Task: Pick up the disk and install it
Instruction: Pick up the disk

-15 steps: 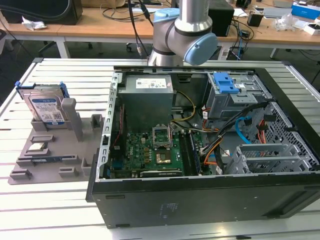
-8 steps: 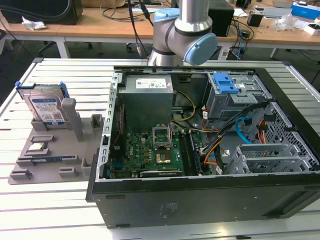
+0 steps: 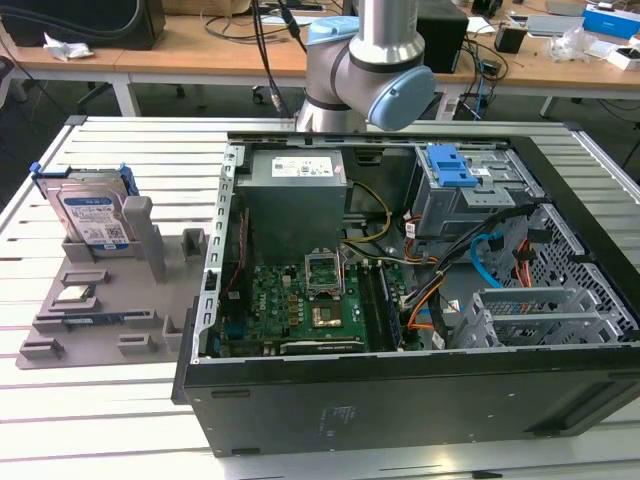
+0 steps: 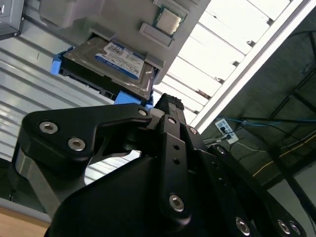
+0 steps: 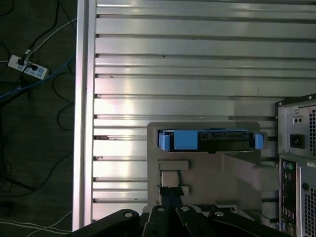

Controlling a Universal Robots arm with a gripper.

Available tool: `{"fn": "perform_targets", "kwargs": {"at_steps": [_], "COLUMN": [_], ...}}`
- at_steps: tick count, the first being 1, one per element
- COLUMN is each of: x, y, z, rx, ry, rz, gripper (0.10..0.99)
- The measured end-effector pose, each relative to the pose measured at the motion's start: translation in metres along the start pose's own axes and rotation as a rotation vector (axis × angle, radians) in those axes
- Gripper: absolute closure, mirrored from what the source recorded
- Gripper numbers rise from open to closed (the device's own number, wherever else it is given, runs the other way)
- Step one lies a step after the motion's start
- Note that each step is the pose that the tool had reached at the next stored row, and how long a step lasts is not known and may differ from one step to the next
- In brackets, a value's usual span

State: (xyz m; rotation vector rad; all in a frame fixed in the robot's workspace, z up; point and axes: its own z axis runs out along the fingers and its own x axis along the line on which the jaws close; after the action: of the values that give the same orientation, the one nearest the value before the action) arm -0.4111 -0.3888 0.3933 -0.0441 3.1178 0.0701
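Observation:
The disk [image 3: 95, 215] is a silver drive with a white-and-blue label in a bright blue bracket. It stands on edge in a slot of the grey fixture [image 3: 110, 300], toward the exterior view's left, beside the open computer case [image 3: 400, 390]. In the first wrist view the disk [image 5: 207, 139] appears from above as a blue-edged bar, and my gripper [image 5: 168, 195] hangs well above the fixture, over the small chip. In the second wrist view the disk [image 4: 111, 61] lies beyond my gripper [image 4: 168, 101], clearly apart from it. The gripper is shut and holds nothing.
A small square processor chip [image 3: 75, 294] rests on the fixture near the disk. Inside the case are a motherboard [image 3: 310, 300], cables and a drive cage with a blue latch [image 3: 450, 165]. The slatted table's edge [image 5: 84, 123] borders a floor with a power strip [image 5: 27, 66].

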Motion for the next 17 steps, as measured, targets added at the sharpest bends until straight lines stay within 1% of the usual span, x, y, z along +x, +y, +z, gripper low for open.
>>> {"fn": "perform_targets", "kwargs": {"at_steps": [1, 2, 11, 12, 13, 17], "x": [0.0, 0.0, 0.0, 0.0, 0.0, 0.0], "y": [0.0, 0.0, 0.0, 0.0, 0.0, 0.0], "z": [0.0, 0.0, 0.0, 0.0, 0.0, 0.0], "rx": [0.0, -0.001, -0.004, -0.005, -0.006, -0.008], "ry": [0.0007, 0.0025, 0.0078, 0.009, 0.0119, 0.0143], "rz": [-0.016, -0.056, -0.176, -0.204, -0.267, -0.321], "gripper": [0.98, 0.98, 0.98, 0.98, 0.98, 0.98]}}
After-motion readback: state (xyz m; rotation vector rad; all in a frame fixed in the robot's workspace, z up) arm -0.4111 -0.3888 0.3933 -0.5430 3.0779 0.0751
